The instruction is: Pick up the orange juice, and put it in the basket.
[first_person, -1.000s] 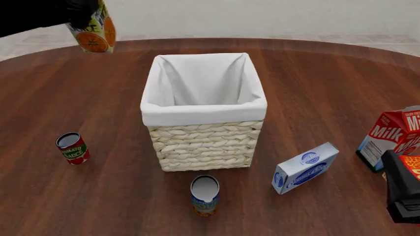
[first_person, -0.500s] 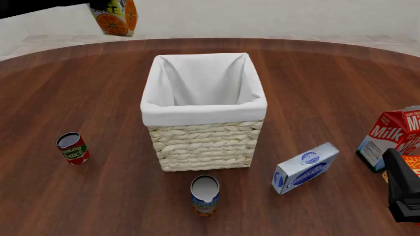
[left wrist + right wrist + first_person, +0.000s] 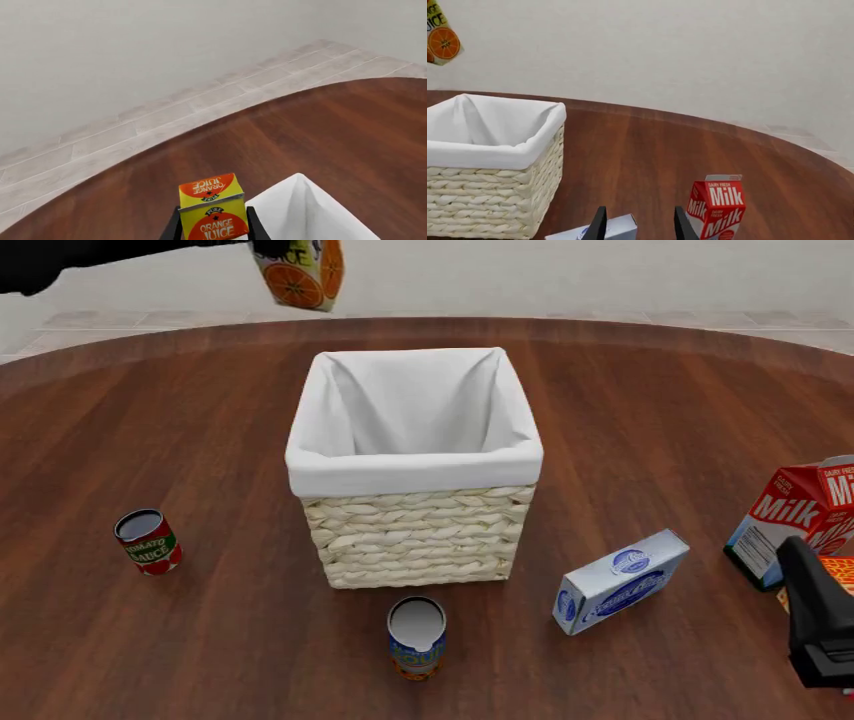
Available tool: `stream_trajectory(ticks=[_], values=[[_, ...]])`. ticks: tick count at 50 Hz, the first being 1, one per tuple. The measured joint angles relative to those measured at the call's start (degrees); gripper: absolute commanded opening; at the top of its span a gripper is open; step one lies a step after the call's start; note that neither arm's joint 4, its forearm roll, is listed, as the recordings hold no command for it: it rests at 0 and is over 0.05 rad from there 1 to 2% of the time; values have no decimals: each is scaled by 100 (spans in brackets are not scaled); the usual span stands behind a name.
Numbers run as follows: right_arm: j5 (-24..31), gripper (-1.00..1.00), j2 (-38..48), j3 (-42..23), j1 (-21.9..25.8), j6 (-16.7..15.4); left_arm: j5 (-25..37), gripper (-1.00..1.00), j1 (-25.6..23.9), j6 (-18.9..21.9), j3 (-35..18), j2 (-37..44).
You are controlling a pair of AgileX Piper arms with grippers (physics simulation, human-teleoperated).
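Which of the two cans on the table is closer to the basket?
The blue and orange can, standing just in front of the basket. The red tomato sauce can stands well off to the basket's left.

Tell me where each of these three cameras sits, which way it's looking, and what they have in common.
Front view: fixed above the arms' side, looking forward and down at the basket; both arms show.
Left wrist view: behind the left gripper, which holds the orange juice.
Right wrist view: behind the open right gripper, facing the milk carton.
All three show basket and juice.
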Motion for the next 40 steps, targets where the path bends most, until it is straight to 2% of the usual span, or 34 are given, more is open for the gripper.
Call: stream_trajectory(ticks=[40], values=[[37,100,-162,99,51,-113,-95,-100,-807,-162,-136,792]])
